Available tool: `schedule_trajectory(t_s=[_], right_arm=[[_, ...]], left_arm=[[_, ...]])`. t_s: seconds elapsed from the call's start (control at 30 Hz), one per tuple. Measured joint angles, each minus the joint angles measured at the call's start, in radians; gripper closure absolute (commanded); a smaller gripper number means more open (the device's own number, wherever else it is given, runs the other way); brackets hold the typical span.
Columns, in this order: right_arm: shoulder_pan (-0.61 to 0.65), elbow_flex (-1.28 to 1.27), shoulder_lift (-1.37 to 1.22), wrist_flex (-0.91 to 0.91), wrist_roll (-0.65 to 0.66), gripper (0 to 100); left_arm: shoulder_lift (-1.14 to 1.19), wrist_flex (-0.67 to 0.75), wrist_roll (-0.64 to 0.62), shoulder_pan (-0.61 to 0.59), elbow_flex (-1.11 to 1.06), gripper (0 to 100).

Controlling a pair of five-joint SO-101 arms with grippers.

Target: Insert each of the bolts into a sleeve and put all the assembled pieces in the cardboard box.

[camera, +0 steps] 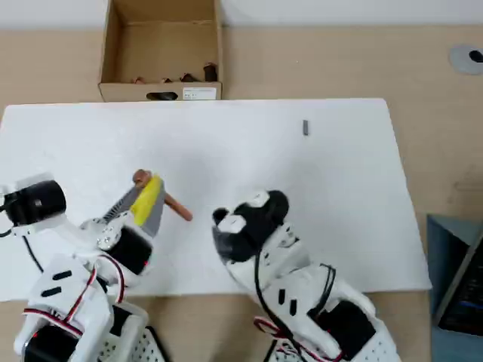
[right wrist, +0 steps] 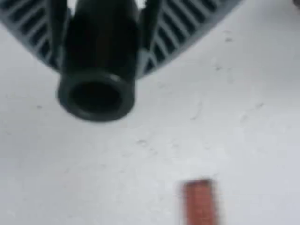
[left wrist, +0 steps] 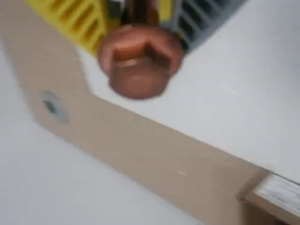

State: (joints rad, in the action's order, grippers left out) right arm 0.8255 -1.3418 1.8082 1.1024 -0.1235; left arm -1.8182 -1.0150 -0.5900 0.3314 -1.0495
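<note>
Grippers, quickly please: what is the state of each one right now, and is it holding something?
Left gripper: closed, holding the bolt.
Right gripper: closed, holding the black sleeve.

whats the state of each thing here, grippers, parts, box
left gripper: shut on copper-brown bolt, not yet sleeved
right gripper: shut on black plastic sleeve, bore empty
brown cardboard box: open, some pieces inside
small dark grey piece: lying loose on white board
</note>
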Motion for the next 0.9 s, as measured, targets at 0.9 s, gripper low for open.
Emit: schedule_trajectory(t_s=[0.9], right_arm=[[0.083,-0.029,0.0,-0.005,0.091,99.0]], left_arm=[[0.002,0.003,0.064,0.077,-0.091,100]])
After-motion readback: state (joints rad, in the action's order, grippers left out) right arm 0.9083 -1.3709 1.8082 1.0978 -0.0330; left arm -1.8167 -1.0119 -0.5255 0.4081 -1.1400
